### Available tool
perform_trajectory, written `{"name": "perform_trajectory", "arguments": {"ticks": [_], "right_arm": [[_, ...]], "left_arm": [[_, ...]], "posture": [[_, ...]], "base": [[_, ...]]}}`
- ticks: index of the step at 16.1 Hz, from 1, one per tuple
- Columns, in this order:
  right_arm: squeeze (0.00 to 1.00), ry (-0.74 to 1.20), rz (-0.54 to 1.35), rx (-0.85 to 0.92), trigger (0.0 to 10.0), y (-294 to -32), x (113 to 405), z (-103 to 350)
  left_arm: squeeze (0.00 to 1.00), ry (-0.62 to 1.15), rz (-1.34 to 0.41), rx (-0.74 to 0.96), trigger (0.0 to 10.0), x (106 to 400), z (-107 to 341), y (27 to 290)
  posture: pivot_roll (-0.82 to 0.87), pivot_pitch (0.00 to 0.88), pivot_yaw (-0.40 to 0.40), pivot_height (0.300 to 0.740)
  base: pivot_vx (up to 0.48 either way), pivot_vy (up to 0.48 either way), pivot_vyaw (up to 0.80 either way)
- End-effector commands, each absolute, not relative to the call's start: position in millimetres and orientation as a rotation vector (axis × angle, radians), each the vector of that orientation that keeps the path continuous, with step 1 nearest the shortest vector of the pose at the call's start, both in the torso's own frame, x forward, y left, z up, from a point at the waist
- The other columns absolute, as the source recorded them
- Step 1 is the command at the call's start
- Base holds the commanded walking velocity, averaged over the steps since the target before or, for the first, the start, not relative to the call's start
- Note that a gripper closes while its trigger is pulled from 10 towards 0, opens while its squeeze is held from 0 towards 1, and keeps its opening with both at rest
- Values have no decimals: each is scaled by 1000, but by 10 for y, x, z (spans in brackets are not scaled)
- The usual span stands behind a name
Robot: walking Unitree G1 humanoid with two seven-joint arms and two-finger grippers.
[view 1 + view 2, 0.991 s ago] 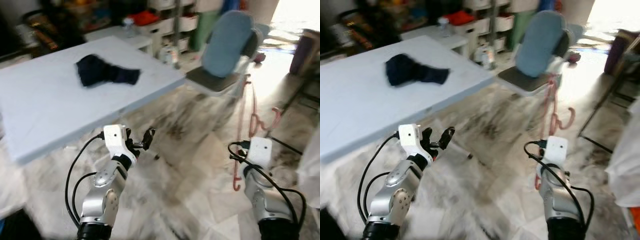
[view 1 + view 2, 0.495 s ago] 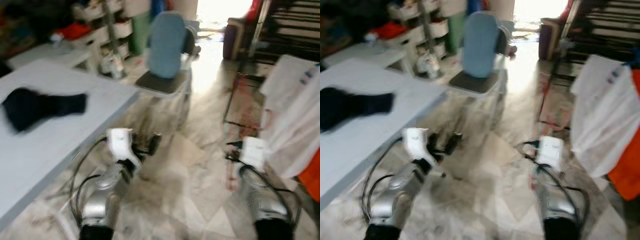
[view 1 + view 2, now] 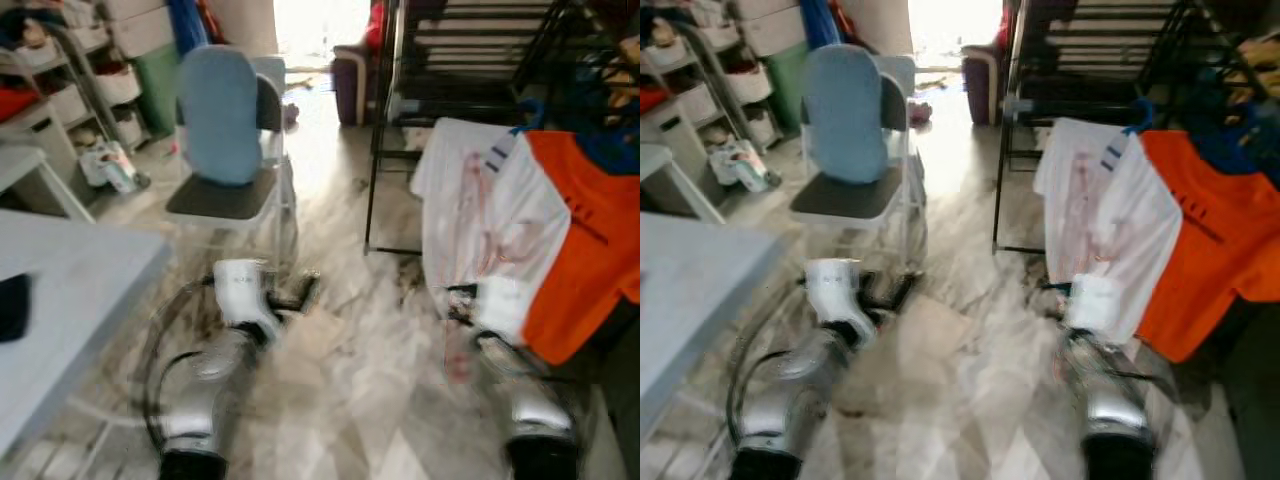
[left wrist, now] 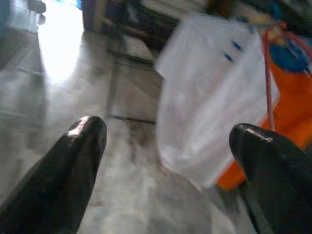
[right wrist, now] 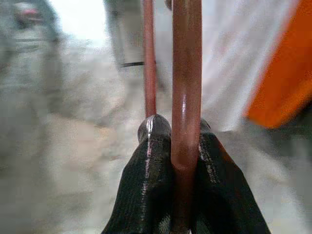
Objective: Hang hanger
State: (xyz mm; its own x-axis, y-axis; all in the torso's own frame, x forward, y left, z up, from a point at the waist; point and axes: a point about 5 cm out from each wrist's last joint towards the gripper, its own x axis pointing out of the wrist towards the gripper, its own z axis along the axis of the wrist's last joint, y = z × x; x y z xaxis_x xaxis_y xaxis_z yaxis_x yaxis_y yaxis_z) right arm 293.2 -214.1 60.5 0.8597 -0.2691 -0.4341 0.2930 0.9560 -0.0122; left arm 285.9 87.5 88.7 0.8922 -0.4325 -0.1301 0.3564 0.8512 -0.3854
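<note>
Orange shirt (image 3: 1210, 240) hangs beside white shirt (image 3: 1095, 215).

Camera swings right: the table (image 3: 70, 290) slides off to the left edge, the chair (image 3: 228, 150) moves left, and a rack with a white shirt (image 3: 470, 200) and orange shirt (image 3: 580, 250) comes in on the right.

A chair (image 3: 230, 150) stands in the upper left of the head view, shelves (image 3: 60, 90) further left, a table (image 3: 60, 300) at the left edge. A rack (image 3: 470, 60) fills the upper right, two garments (image 3: 520, 230) hanging before it.
</note>
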Motion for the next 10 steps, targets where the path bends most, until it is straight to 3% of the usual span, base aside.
{"name": "perform_trajectory", "arguments": {"ticks": [1, 5, 10], "right_arm": [[0, 436, -247, 69, 10000, -1989, 2978, 642], [0, 500, -208, 89, 10000, -1922, 2946, 558], [0, 580, -163, 99, 10000, -1839, 2886, 448]], "left_arm": [[0, 216, -386, -367, 10000, 2862, 880, 950], [0, 206, -370, -370, 10000, 2897, 924, 946], [0, 211, -379, -365, 10000, 2889, 919, 932]], "posture": [[-144, 0, 35, 740], [-145, 0, 33, 740], [-145, 0, 33, 740]], "base": [[461, 0, 0], [435, 0, 0], [406, 256, 0]]}}
